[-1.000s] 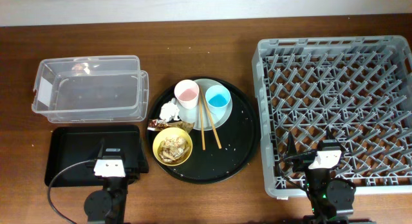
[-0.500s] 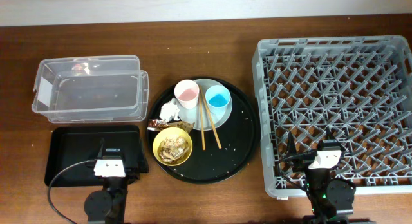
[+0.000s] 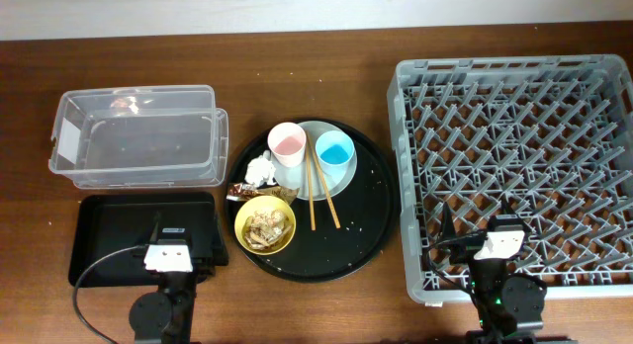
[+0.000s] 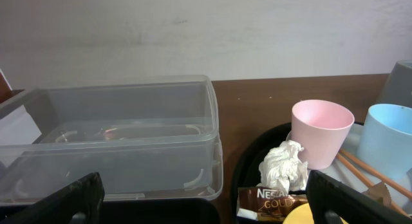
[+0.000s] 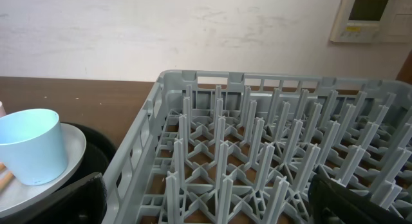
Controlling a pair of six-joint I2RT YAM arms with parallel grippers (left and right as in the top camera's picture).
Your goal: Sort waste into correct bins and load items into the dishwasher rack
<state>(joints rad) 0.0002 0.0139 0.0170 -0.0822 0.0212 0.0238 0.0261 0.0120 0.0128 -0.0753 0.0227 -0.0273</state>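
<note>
Waste, namely crumpled white tissue (image 3: 260, 170), brown-gold wrapper (image 3: 247, 193) and beige scraps (image 3: 267, 225) in yellow bowl (image 3: 240, 225), sits on the 9 o'clock side of round black tray (image 3: 371, 235). Probably staged between clear plastic tub (image 3: 138, 136) at 10 and grey pegged rack (image 3: 514, 136) at 3. Left gripper (image 4: 209, 201) and right gripper (image 5: 206, 198) are spread wide, empty, at 6. Left wrist view reads wrapper lettering; only overhead shows scraps.

Both arms were black. The left arm (image 3: 166, 306) carried a white block (image 3: 166, 254) and a thin looping grey cable (image 3: 99, 267); the right arm (image 3: 504, 297) had a similar block (plus a small green light (image 3: 492, 301)). Fingers (image 4: 61, 201) were matte black.
</note>
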